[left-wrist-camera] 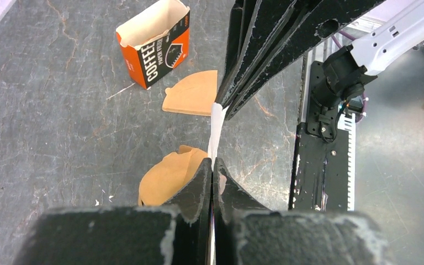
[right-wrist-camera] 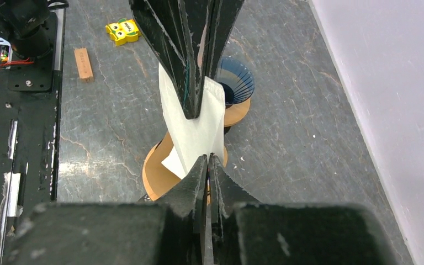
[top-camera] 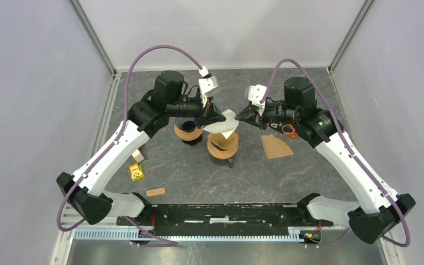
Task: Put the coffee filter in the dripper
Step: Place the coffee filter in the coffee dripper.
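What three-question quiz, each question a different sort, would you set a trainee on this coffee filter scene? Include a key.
1. True or false: the white filter is held up over the brown-lined dripper.
2. Which tools pinch it: A only the left, B only the right, C both?
3. Fill in: the orange box reads "____".
Key: 1 true; 2 C, left tool and right tool; 3 COFFEE.

Grey table [top-camera: 199,174], dripper [right-wrist-camera: 235,83], brown filter [top-camera: 276,147], filter box [left-wrist-camera: 154,47]
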Robot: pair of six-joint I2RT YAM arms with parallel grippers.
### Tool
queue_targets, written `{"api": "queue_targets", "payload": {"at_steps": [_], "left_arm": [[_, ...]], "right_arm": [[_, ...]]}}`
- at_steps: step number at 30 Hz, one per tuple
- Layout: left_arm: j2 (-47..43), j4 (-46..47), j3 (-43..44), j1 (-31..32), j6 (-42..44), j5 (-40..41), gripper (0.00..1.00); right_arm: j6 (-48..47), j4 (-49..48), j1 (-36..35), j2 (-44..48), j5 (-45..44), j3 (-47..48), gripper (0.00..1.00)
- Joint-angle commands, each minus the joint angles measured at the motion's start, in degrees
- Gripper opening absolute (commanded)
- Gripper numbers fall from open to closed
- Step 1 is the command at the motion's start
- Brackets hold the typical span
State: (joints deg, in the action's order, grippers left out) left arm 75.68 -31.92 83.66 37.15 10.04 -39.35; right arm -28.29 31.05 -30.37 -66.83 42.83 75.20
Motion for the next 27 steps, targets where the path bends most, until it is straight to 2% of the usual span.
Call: {"api": "queue_targets", "payload": {"at_steps": [1, 13, 23, 27], "left_arm": [[-1.17, 3.26, -0.74, 0.12, -1.58, -0.49, 0.02], [-1.03, 4.32, -1.12, 0.13, -2.37, -0.95, 0.02], [-1.76, 4.32, -2.36, 0.12, -1.61, -1.92, 0.02], [-1.83, 4.24, -2.09, 0.12, -1.69, -2.46, 0.02]], "right_arm": [[1.78, -3.05, -0.08, 0.12, 0.9, 1.05, 0.07], [2.18, -3.91, -0.17, -0.81, 2.0, -1.41, 0.07], [1.49, -4.68, -0.13, 0.11, -3.77, -2.36, 0.13], [0.96, -4.51, -0.08, -0.28, -2.76, -2.51, 0.13]]}}
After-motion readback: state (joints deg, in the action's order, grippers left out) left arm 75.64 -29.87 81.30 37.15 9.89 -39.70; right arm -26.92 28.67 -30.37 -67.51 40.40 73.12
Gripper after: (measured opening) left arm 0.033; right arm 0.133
